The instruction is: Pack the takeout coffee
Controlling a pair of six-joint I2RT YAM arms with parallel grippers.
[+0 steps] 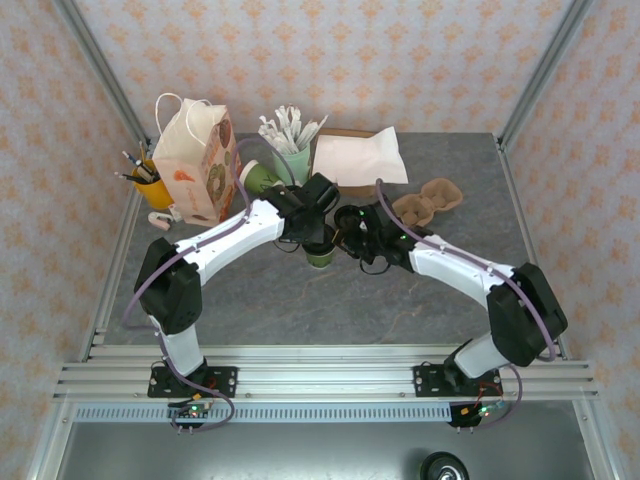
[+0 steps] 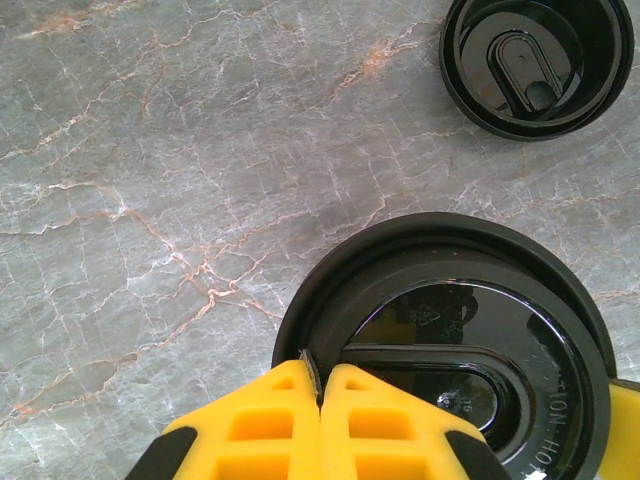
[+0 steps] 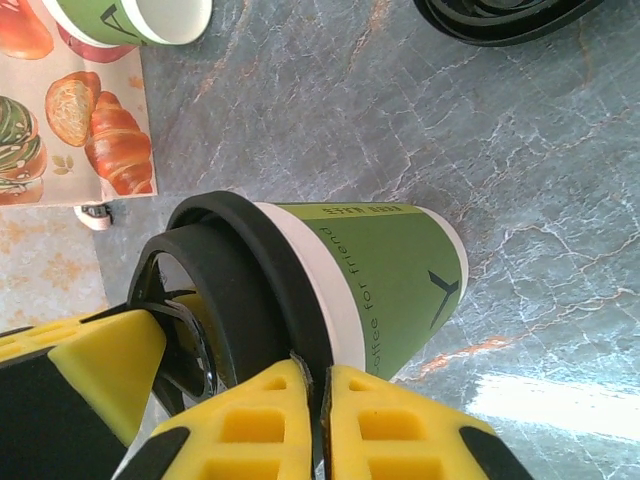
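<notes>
The takeout coffee (image 3: pixel 400 280), a tapered dark green paper cup with a white rolled rim, is seen upright on the grey marbled table (image 2: pixel 150 200), a little to the right of the pastry-printed paper bag (image 1: pixel 195 160) and nearer the arms than it. Its round black lid (image 2: pixel 450 330), glossy moulded plastic with a raised sip hole, is set on the rim, though full seating cannot be confirmed. The left gripper (image 2: pixel 320 400) is clenched on the lid's edge from above, and the right gripper (image 3: pixel 320 410) is pinched on the same edge from the side. The cup is judged light, thin-walled and easily crushed, and the lid slick and liable to pop off, so a hold around the smooth paper wall below the lid is advised. A spare lid (image 2: pixel 537 65) is seen flat on the table, farther from the bag
</notes>
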